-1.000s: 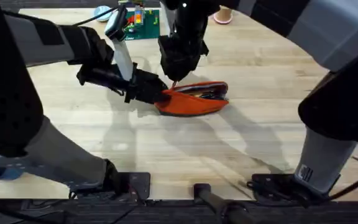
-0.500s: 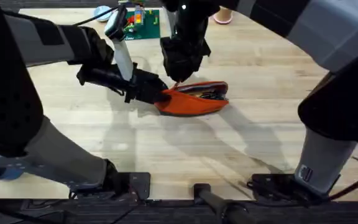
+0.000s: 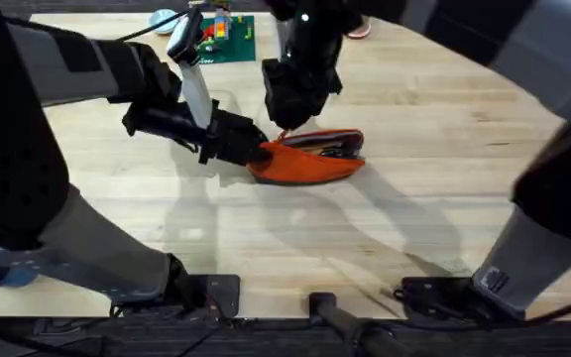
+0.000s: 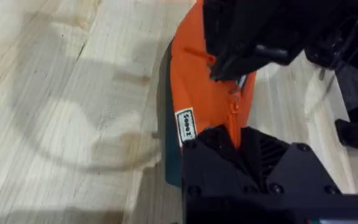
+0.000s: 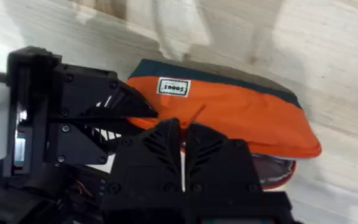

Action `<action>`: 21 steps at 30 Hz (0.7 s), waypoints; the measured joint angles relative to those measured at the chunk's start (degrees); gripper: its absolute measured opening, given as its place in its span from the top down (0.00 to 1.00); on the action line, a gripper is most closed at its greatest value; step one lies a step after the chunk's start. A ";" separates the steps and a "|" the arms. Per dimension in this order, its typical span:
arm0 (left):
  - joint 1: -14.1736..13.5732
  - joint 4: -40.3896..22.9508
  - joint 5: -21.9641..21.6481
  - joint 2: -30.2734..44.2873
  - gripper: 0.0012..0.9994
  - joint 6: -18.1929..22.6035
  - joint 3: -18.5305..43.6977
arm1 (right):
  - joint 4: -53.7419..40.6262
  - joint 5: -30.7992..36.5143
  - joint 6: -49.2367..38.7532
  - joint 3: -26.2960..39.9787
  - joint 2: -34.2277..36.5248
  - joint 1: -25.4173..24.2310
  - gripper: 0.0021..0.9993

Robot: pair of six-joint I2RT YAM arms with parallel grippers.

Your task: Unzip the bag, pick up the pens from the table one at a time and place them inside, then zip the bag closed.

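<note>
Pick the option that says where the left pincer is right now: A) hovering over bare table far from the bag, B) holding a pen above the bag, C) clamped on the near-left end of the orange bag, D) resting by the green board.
C: the left pincer is closed on the end of the orange bag, which lies on the table.

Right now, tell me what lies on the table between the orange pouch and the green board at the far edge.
Overhead: bare wood between the pouch and green board, with the right arm's gripper hanging above it.
</note>
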 joint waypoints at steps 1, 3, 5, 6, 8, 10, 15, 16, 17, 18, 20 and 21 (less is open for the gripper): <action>0.00 0.00 0.00 0.02 0.96 0.01 0.00 | 0.82 -0.16 0.15 -1.51 -0.95 -0.21 0.97; 0.00 -0.01 0.02 0.02 0.96 0.00 0.00 | 1.84 -0.61 0.31 -4.53 -2.87 -0.90 0.97; 0.00 -0.01 0.00 0.02 0.96 0.02 0.00 | 2.06 -0.71 0.41 -7.24 -4.84 -2.17 0.97; 0.00 -0.01 0.00 0.00 0.96 0.00 0.00 | 2.36 -0.84 0.48 -8.34 -5.66 -2.78 0.97; 0.00 -0.01 0.08 0.02 0.96 0.00 0.00 | 3.45 -1.19 0.58 -11.33 -8.07 -4.32 0.97; -0.02 -0.07 0.07 0.01 0.96 -0.02 0.00 | 4.42 -1.15 0.59 -14.28 -10.57 -5.51 0.97; -0.02 -0.25 -0.02 0.02 0.96 -0.02 0.00 | 5.79 -0.78 0.61 -21.08 -16.30 -7.85 0.97; 0.00 -0.29 -0.04 0.00 0.96 0.00 0.00 | 6.02 -0.72 0.61 -22.17 -17.21 -8.34 0.97; 0.00 -0.30 -0.05 0.02 0.96 -0.01 0.00 | 6.34 -0.72 0.60 -23.07 -17.95 -8.81 0.97; 0.00 -0.35 -0.07 0.02 0.96 0.00 0.00 | 6.57 -0.66 0.61 -24.08 -18.77 -9.37 0.97; 0.00 -0.44 -0.18 0.02 0.96 -0.01 0.00 | 6.65 -0.48 0.61 -25.86 -20.20 -10.55 0.97; 0.00 -0.46 -0.24 0.02 0.96 -0.02 0.00 | 6.65 -0.38 0.61 -26.65 -20.92 -11.25 0.97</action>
